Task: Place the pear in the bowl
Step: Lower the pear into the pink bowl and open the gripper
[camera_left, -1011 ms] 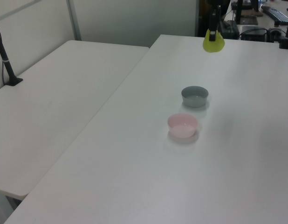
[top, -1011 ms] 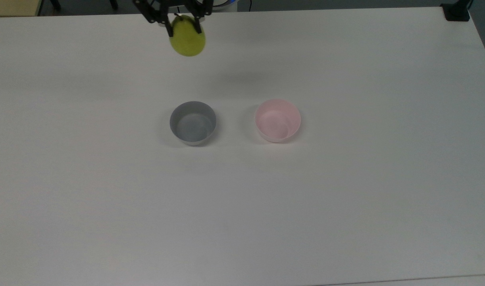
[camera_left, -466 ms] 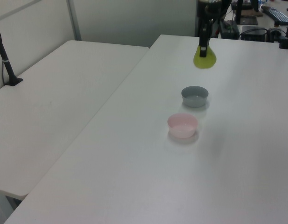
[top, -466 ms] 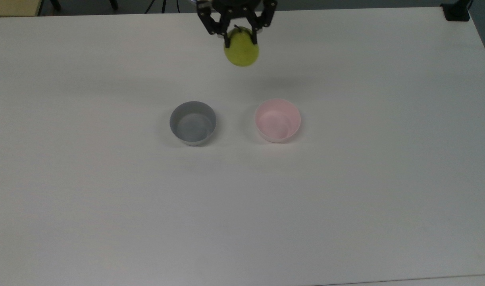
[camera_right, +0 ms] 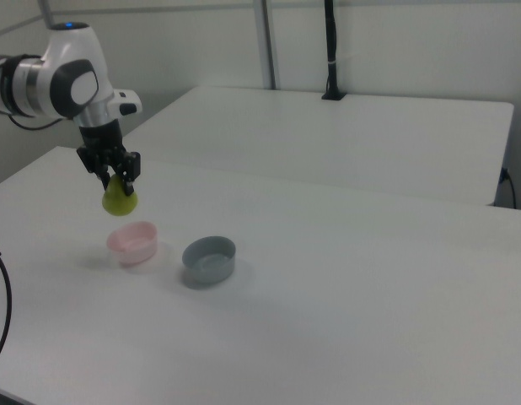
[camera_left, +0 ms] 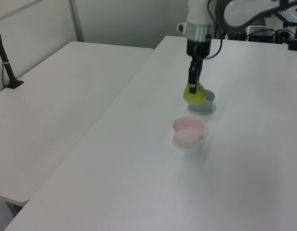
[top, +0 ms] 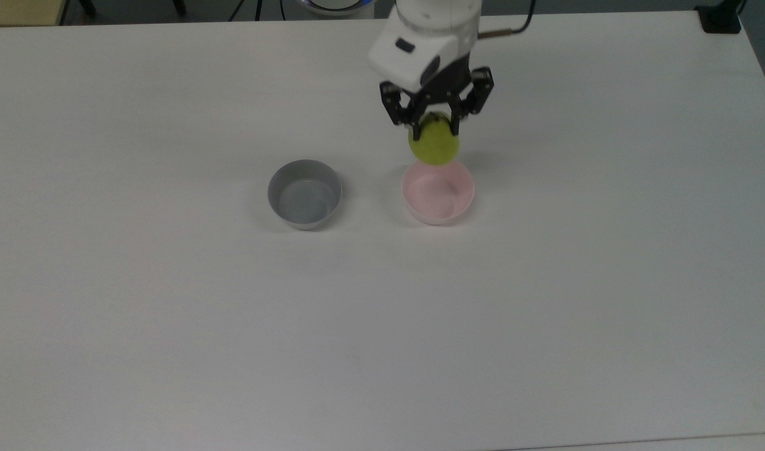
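Note:
The yellow-green pear [top: 434, 145] [camera_left: 194, 96] [camera_right: 120, 201] hangs in the air with my gripper [top: 434, 128] [camera_left: 192, 88] [camera_right: 117, 180] shut on its upper part. It hovers above the table, at the far rim of the pale pink bowl [top: 437, 190] [camera_left: 188, 129] [camera_right: 132, 243] in the top view. In the right view the pear sits a little above and left of the pink bowl. The bowl holds nothing.
A grey bowl [top: 305, 194] [camera_left: 205, 102] [camera_right: 209, 259] of the same size stands beside the pink one, on the top view's left. The white table [top: 169, 313] spreads wide around both bowls. A second white table [camera_left: 57, 91] adjoins it.
The arm has carried the pear from the table's far edge toward the pink bowl, to the right and nearer in the top view, and lower. The bowls have not moved.

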`<state>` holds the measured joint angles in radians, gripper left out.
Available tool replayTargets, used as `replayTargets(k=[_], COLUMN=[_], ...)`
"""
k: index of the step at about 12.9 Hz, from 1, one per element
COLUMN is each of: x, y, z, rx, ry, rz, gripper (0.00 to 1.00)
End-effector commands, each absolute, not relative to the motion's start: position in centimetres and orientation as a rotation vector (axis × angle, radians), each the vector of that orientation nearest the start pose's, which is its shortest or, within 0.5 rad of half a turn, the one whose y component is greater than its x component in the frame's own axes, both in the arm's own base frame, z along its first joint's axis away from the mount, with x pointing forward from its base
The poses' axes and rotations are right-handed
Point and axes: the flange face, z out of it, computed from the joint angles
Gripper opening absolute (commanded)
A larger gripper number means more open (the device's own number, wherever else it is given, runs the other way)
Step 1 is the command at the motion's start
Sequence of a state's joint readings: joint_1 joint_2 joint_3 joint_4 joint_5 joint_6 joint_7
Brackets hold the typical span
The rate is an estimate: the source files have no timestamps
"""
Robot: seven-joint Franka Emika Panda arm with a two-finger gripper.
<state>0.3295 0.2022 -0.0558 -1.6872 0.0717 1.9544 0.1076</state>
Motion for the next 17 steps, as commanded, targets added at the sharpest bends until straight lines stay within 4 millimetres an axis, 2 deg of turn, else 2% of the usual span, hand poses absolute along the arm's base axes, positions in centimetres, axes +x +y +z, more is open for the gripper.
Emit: replayTargets(k=[1,4,9,11,12,13,15,16,17], x=[61.8,62.3,62.8,62.8,62.7,62.7,62.8,62.7,62.7], y=[19.2,20.7,21.0,20.9,20.9,20.8,20.4,20.4,20.3], z=[44.8,40.9,37.7,37.0,36.5,36.5,36.5,36.6,36.8], rx=[-3.071,-3.109,-3.117,-3.125,-3.128,-3.128,-3.13,-3.132,-3.133], ry=[-0.216,-0.278,-0.287,-0.297,-0.294,-0.292,-0.272,-0.252,-0.226], rz=[-0.119,-0.095,-0.104,-0.097,-0.083,-0.083,-0.074,-0.071,-0.071], gripper=[0.0,0.0,0.0,0.0,0.06,0.25,0.9,1.0,1.0])
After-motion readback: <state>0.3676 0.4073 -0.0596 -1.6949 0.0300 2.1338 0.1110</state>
